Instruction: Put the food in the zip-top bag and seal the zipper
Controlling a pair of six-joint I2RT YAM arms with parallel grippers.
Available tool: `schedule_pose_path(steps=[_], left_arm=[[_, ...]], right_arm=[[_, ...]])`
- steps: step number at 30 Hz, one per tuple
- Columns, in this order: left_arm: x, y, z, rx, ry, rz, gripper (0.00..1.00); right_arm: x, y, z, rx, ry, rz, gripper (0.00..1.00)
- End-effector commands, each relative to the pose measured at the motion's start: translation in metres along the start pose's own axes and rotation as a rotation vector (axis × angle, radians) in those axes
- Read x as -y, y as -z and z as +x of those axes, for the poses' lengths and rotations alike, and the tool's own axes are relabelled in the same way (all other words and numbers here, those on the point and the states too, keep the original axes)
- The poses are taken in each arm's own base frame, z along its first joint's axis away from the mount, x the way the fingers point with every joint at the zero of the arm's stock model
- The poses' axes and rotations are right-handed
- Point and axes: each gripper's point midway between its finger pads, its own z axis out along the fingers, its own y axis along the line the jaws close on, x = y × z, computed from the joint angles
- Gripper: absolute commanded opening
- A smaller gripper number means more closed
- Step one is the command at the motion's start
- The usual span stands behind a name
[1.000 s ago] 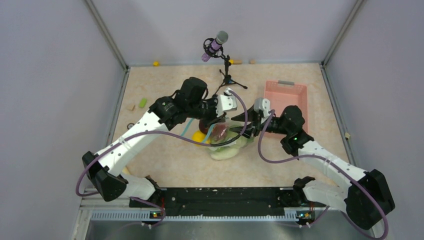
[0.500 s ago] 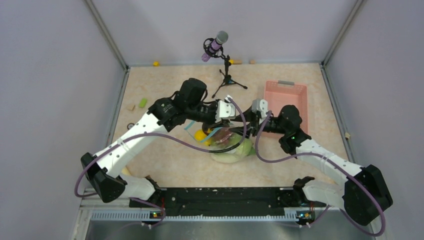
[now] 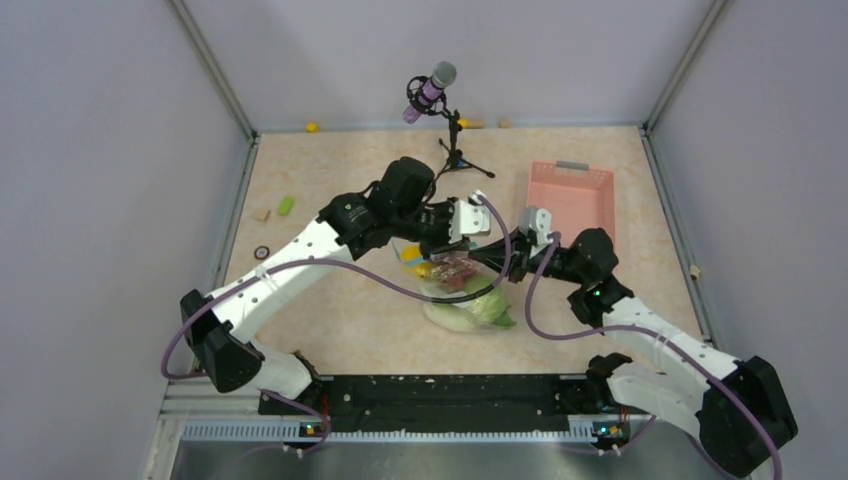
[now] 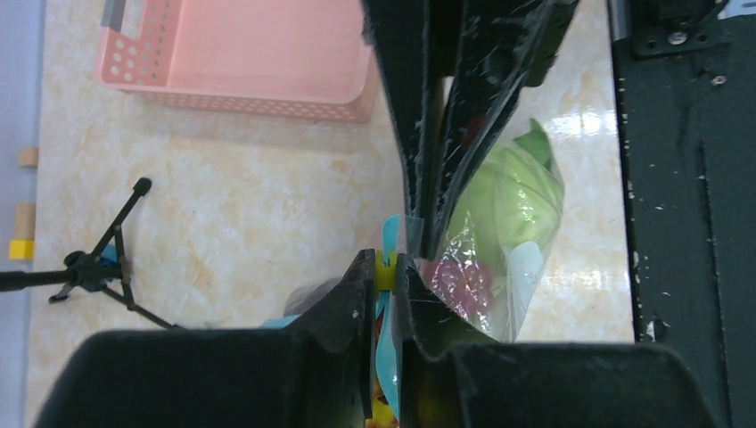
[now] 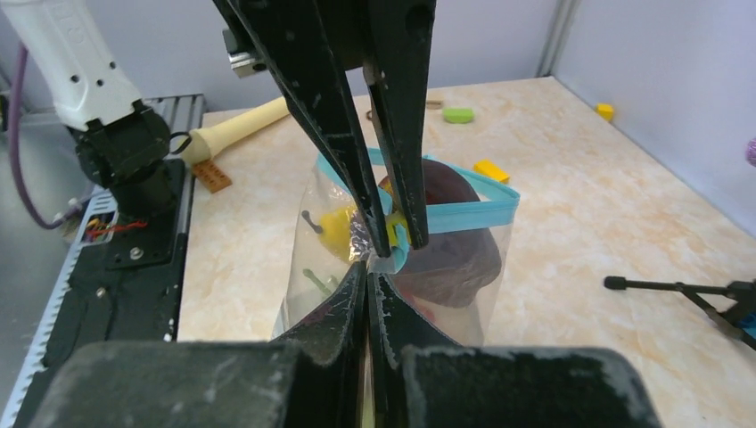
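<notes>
The left gripper (image 4: pixel 384 265) is clenched on the thin light-blue zipper strip (image 5: pixel 465 214), and the right gripper (image 5: pixel 368 270) is clamped tight on the clear crinkly zip-top bag (image 3: pixel 468 298) just below that strip, tip to tip with the left one. The bag sits at the middle of the tabletop (image 3: pixel 340 320), its mouth held up between the two arms. Through the plastic the left wrist view shows a pale green cabbage (image 4: pixel 508 192) and a pinkish-red piece (image 4: pixel 459 276). The right wrist view shows instead a dark red lump (image 5: pixel 455 254) and a yellow fruit (image 5: pixel 334 227). Only the overhead view shows a white oblong vegetable (image 3: pixel 452 318) at the bag's near end: five pieces counted inside. One pink plastic lattice basket (image 3: pixel 603 200) stands towards the far right corner, and one microphone on a black tripod (image 3: pixel 430 88) at the far edge. Along the left edge lie one small green bit (image 3: pixel 286 205), one tan bit (image 3: pixel 263 214) and one dark ring (image 3: pixel 262 252).
</notes>
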Motion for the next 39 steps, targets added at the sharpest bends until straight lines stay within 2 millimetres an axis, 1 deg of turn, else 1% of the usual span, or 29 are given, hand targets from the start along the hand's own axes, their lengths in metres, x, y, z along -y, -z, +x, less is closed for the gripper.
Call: schedule_pose_path(steps=[1, 3, 6, 10, 11, 12, 14, 15, 16, 17, 18, 20, 22, 24, 26, 28, 31, 33, 35, 37, 39], left_arm=[[-0.043, 0.002, 0.022, -0.128, -0.013, -0.191, 0.00], [-0.044, 0.001, 0.026, -0.148, -0.010, -0.189, 0.00], [-0.039, 0.003, 0.020, -0.129, -0.021, -0.165, 0.00], [-0.027, 0.009, 0.005, -0.050, -0.068, -0.127, 0.00], [-0.025, 0.012, 0.000, -0.028, -0.091, -0.122, 0.00], [-0.022, 0.015, -0.003, -0.007, -0.115, -0.119, 0.00], [-0.013, 0.020, -0.006, 0.021, -0.191, -0.093, 0.00], [-0.008, 0.022, -0.006, 0.031, -0.217, -0.078, 0.00], [-0.002, 0.026, -0.008, 0.043, -0.248, -0.061, 0.00], [0.004, 0.028, -0.009, 0.052, -0.273, -0.036, 0.00], [0.009, 0.031, -0.011, 0.059, -0.294, -0.014, 0.00], [0.015, 0.034, -0.013, 0.066, -0.340, 0.017, 0.00], [0.016, 0.037, -0.016, 0.070, -0.370, 0.029, 0.00], [0.029, 0.042, -0.011, 0.050, -0.439, 0.109, 0.00], [0.038, 0.044, -0.008, 0.042, -0.526, 0.178, 0.00], [0.035, 0.044, -0.012, 0.046, -0.565, 0.181, 0.00], [0.028, 0.045, -0.017, 0.024, -0.614, 0.197, 0.00], [0.026, 0.047, -0.018, 0.000, -0.653, 0.238, 0.00], [0.026, 0.048, -0.020, -0.015, -0.695, 0.288, 0.00], [0.030, 0.049, -0.018, -0.027, -0.720, 0.350, 0.00], [0.034, 0.047, -0.022, -0.006, -0.725, 0.397, 0.00]], right_arm=[[0.003, 0.007, -0.020, 0.028, 0.021, 0.065, 0.00], [0.002, 0.009, -0.018, 0.024, 0.013, 0.069, 0.00], [0.004, 0.010, -0.016, 0.022, 0.001, 0.083, 0.00], [0.025, 0.014, -0.019, 0.043, -0.014, 0.218, 0.00], [0.028, 0.016, -0.022, 0.048, -0.014, 0.238, 0.07], [0.027, 0.017, -0.025, 0.052, -0.017, 0.242, 0.20], [0.022, 0.018, -0.031, 0.065, -0.027, 0.226, 0.62], [0.019, 0.018, -0.032, 0.067, -0.038, 0.220, 0.92], [0.015, 0.020, -0.035, 0.068, -0.037, 0.205, 0.98], [0.012, 0.021, -0.033, 0.058, -0.043, 0.199, 0.99], [0.011, 0.023, -0.035, 0.062, -0.051, 0.209, 0.99], [0.017, 0.027, -0.038, 0.056, -0.095, 0.264, 0.99], [0.028, 0.031, -0.044, 0.053, -0.151, 0.348, 0.99], [0.043, 0.037, -0.046, 0.030, -0.217, 0.451, 0.99], [0.056, 0.040, -0.042, -0.019, -0.265, 0.528, 0.99], [0.069, 0.043, -0.035, -0.067, -0.304, 0.590, 0.99], [0.091, 0.045, -0.025, -0.088, -0.395, 0.670, 0.99], [0.104, 0.047, -0.025, -0.084, -0.442, 0.684, 0.99], [0.110, 0.042, -0.027, -0.077, -0.442, 0.655, 0.99], [0.115, 0.037, -0.034, -0.047, -0.412, 0.639, 0.99], [0.121, 0.031, -0.042, -0.024, -0.403, 0.624, 0.99]])
